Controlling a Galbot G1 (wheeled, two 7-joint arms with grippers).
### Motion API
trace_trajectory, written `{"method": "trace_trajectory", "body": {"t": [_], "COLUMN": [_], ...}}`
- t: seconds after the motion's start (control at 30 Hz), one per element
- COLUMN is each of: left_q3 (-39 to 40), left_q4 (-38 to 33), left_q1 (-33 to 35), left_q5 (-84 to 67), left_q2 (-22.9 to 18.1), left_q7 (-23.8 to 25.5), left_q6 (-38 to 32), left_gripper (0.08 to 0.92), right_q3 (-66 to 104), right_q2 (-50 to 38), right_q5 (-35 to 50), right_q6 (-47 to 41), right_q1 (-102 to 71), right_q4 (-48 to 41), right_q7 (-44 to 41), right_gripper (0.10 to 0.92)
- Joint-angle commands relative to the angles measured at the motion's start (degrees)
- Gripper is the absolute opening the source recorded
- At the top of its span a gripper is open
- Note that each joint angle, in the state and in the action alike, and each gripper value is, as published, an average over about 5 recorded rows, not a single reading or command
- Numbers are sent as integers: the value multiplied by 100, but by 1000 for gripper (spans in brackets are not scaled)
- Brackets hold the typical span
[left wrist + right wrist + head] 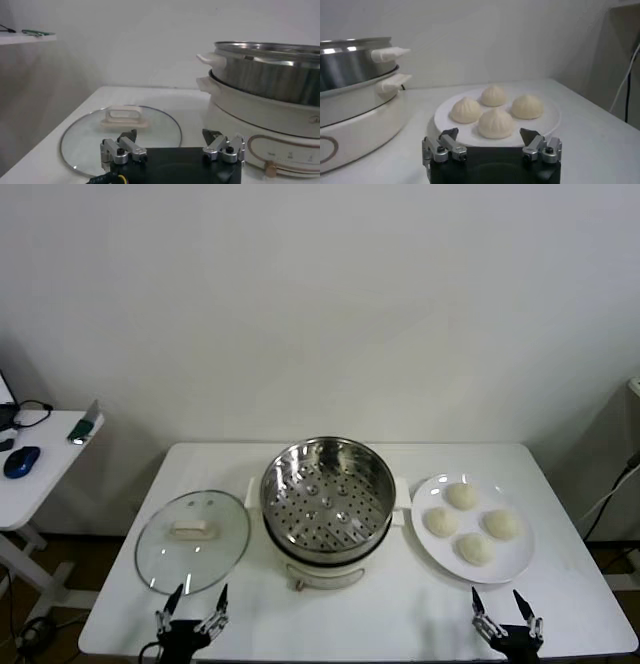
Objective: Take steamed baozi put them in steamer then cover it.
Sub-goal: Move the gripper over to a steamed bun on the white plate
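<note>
While both hands wait: at the bench's near edge
Left hand [196, 604]: spread wide, empty, near glass lid [192, 541]
Right hand [504, 611]: spread wide, empty
Baozi [472, 523]: four on white plate [516, 566], right of steamer [325, 510]

Four off-white baozi [471, 524] lie ahead of the right gripper [507, 611]; open steel steamer [327, 494] centre; glass cover [192, 540] flat before the left gripper [192, 608].
</note>
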Motion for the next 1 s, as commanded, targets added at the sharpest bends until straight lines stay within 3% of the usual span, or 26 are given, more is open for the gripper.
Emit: {"method": "trace_trajectory", "body": {"t": [0.03,0.3,0.5,0.6,0.73,1.0], "left_q3": [8,82,151,134,150,147], "left_q4": [15,-43,-208,-218,-168,-141], "left_q1": [-33,-20,43,9,-58,-77], "left_q5": [-10,31,142,101,117,96], "left_q2": [-1,-19,-104,-78,-82,-81], "left_q7": [2,12,23,36,48,61], "left_q6": [12,20,63,81,78,60], "left_gripper": [823,823,823,823,823,823], "right_q3": [245,79,-828,-1588,-3522,-8191], "right_q2": [-196,-2049,-3821,-4630,-5247,-4644], "right_q5": [-297,-333,-311,-546,-1384,-2155], "right_q6": [-1068,-3098,-3614,-3499,-2710,-1774], "right_q1": [731,3111,4557,5252,6958,11216], "right_q4": [168,-598,-1546,-1845,-2242,-3500], "right_q7": [17,-750,-2113,-3147,-4563,-6109], "right_gripper": [823,823,823,823,823,823]}}
